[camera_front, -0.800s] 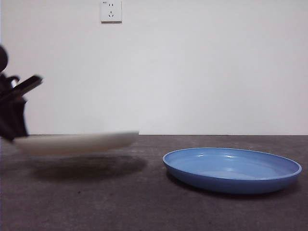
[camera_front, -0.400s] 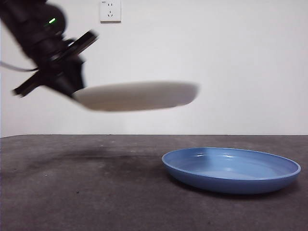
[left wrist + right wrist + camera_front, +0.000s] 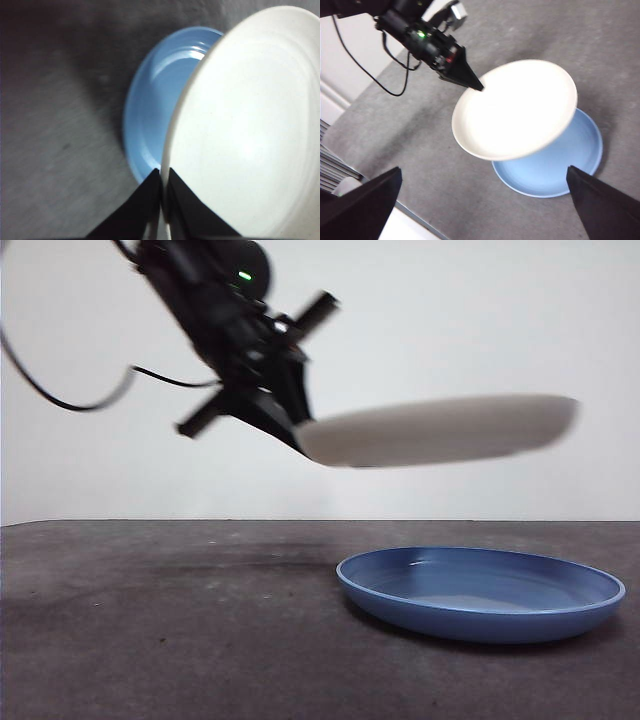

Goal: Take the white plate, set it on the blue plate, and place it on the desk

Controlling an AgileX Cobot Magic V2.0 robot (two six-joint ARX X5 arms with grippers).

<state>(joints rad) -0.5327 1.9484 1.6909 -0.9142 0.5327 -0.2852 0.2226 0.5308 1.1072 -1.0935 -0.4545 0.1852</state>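
**White plate held in the air above the blue plate**

The left gripper (image 3: 300,435) clamps its 2 jaws on the rim of the white plate (image 3: 440,430) — at the plate's 9 o'clock edge in the front view. The plate hangs tilted (clear of everything below) over the blue plate (image 3: 480,592), which rests on the desk (image 3: 150,640). The right gripper (image 3: 480,200) waits high above, jaws spread wide — holding nothing.

Only the blue plate (image 3: 481,592) rests on the speckled desk (image 3: 160,630).
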